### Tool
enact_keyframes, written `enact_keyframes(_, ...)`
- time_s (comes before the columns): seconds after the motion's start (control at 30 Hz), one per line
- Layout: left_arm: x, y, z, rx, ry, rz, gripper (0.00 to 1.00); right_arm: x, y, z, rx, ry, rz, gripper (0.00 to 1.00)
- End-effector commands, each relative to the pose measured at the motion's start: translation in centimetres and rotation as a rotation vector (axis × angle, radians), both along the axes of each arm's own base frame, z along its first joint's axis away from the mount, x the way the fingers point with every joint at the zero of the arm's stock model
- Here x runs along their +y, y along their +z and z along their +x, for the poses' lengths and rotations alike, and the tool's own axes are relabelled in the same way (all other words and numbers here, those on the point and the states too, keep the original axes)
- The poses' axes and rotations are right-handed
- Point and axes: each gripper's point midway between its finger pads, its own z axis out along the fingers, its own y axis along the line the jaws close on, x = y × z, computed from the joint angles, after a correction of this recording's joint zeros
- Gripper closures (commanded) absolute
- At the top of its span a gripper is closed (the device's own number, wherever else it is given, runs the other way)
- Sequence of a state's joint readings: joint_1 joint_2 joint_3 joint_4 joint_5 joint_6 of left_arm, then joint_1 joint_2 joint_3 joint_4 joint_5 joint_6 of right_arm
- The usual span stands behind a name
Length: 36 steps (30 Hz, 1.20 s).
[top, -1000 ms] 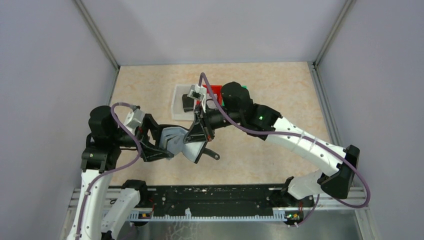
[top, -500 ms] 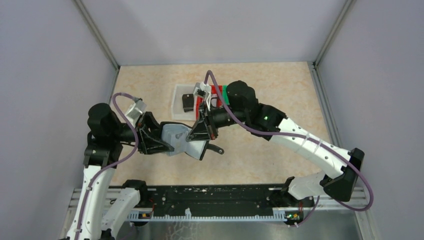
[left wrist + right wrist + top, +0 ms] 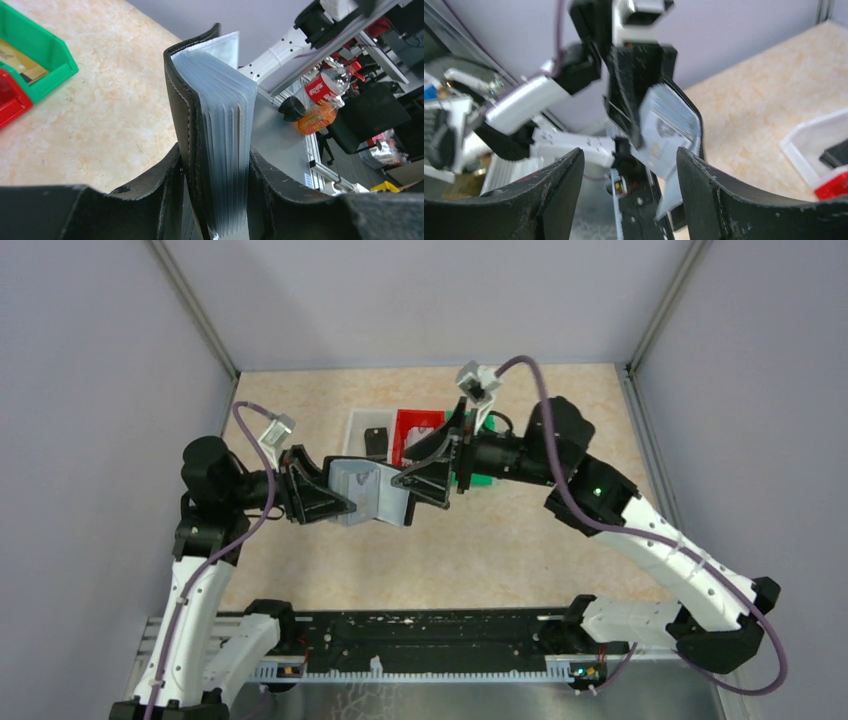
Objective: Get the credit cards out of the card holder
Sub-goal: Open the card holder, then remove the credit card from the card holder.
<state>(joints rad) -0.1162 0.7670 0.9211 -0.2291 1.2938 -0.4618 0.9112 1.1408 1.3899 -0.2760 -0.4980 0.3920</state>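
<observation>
Black card holder (image 3: pixel 368 492) hangs in the air above the tabletop (image 3: pixel 588 403), at the centre left of the overhead view. It is pinched at its left end by the left end effector (image 3: pixel 338 502). In the left wrist view that end effector (image 3: pixel 215 160) is clamped on it from both sides. The black cover (image 3: pixel 176 95) stands upright on the left, with a thick fan of clear plastic sleeves (image 3: pixel 222 120) on the right.

The right end effector (image 3: pixel 418 482) reaches in from the right of the overhead frame, its two fingers spread apart at the holder's right edge. In the right wrist view both fingers (image 3: pixel 551 192) fill the lower corners. The holder (image 3: pixel 669 122) shows in the gap beyond them with its pale sleeves facing the camera. The picture is blurred, so I cannot tell whether the fingers touch it.

Behind the holder, toward the upper middle of the overhead view, three bins sit in a row on the tabletop. The white bin (image 3: pixel 352 435) holds a black card (image 3: pixel 376 445). The red bin (image 3: pixel 420 425) is just beside it. The green bin (image 3: pixel 484 478) is mostly hidden by the right arm. In the upper left of the left wrist view, a tan card (image 3: pixel 15 56) lies in the green bin (image 3: pixel 52 52).
</observation>
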Motion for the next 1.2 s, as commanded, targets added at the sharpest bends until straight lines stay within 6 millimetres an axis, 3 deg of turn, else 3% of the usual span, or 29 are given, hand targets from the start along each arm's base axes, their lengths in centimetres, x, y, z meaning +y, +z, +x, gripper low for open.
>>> enact_keyframes(0.0,0.1,1.0,1.1,0.006,0.065,-0.009,1.0,-2.1,8.1,-0.2,-0.025,-0.081,0.284,0.37)
enact_keyframes(0.2,0.1,1.0,1.4,-0.001,0.076,-0.001,1.0,1.1,5.7,-1.2,0.088,0.004,0.259,0.41)
enact_keyframes(0.3,0.0,1.3,0.9,0.003,0.043,-0.006,1.0,2.1,2.9,-1.0,0.149,0.02,0.222,0.41)
enact_keyframes(0.63,0.0,2.8,-1.5,0.033,-0.133,-0.041,1.0,1.1,-1.1,-1.7,0.213,0.027,0.194,0.43)
enact_keyframes(0.9,0.0,4.0,-2.1,0.05,-0.139,-0.057,0.98,1.9,-2.8,-1.9,0.273,0.066,0.221,0.47)
enact_keyframes(1.17,-0.1,4.0,-1.7,0.1,-0.123,-0.065,0.93,3.1,-2.1,-1.9,0.296,0.124,0.289,0.5)
